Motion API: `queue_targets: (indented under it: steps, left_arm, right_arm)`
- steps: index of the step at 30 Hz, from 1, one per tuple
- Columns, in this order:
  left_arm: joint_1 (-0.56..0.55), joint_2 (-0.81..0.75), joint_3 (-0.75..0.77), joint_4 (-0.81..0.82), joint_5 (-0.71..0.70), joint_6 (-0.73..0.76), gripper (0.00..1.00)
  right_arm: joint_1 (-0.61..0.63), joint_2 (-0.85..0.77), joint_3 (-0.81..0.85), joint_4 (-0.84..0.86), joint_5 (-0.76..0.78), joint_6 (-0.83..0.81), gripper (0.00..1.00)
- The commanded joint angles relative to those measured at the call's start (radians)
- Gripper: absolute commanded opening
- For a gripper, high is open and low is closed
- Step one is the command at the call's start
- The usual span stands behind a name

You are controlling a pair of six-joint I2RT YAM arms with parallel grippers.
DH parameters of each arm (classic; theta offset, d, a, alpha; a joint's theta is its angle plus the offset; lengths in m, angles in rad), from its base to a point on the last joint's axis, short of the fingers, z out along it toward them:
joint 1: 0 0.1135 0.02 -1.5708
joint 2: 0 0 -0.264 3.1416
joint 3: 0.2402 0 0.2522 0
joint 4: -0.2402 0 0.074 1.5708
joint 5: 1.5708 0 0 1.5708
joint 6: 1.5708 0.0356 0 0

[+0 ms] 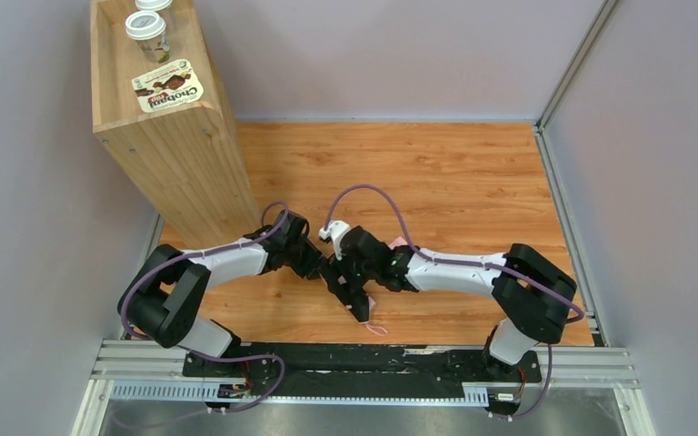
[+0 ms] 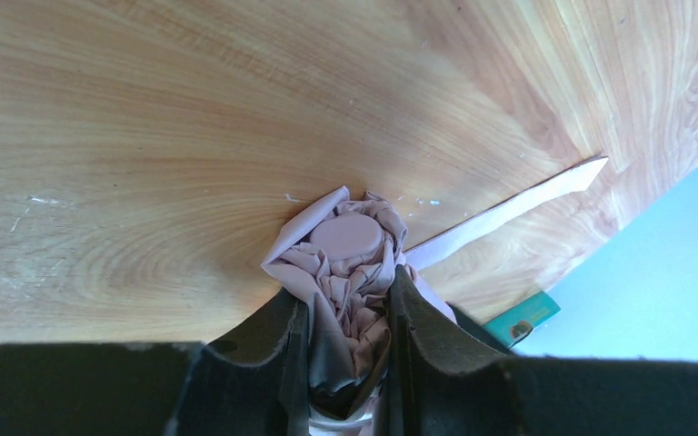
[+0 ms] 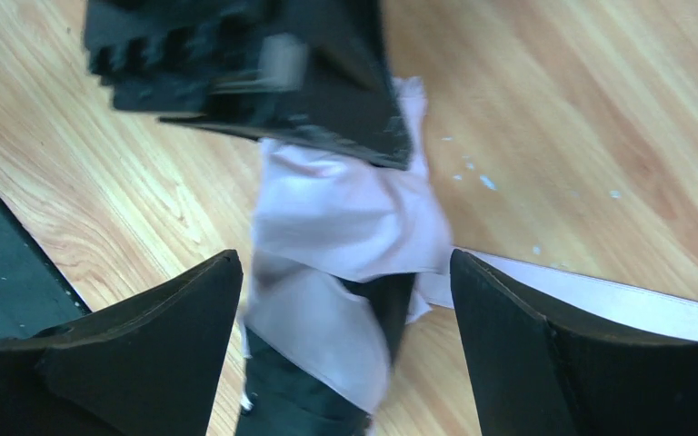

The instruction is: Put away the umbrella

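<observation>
My left gripper (image 2: pixel 347 292) squeezes the soft, light umbrella (image 2: pixel 345 238) on the table (image 2: pixel 145 136); my right gripper (image 3: pixel 344 262) hangs wide open over it. Best to hold its hard middle, not the floppy edges

Umbrella (image 3: pixel 345 218) blurred, lower end cut off by right wrist view's edge; mostly hidden from above.

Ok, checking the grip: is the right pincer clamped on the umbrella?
No, the right pincer stands wide open around the umbrella.

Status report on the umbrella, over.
Left gripper clamped on folded umbrella. Right gripper open, straddling it. Strap loose on table.
</observation>
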State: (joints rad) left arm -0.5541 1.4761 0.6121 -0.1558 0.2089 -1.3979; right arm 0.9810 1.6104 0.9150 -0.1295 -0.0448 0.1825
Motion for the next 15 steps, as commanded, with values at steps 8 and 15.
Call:
queue_targets:
  steps: [8,15]
  left_arm:
    - [-0.004,0.067,0.003,-0.301,-0.071,0.019,0.00]
    - [-0.006,0.056,0.014,-0.350,-0.080,-0.001,0.00]
  right_arm:
    - [0.185,0.166,0.107,-0.036,0.400,-0.045,0.86]
    - [0.220,0.252,0.096,-0.059,0.635,-0.057,0.30]
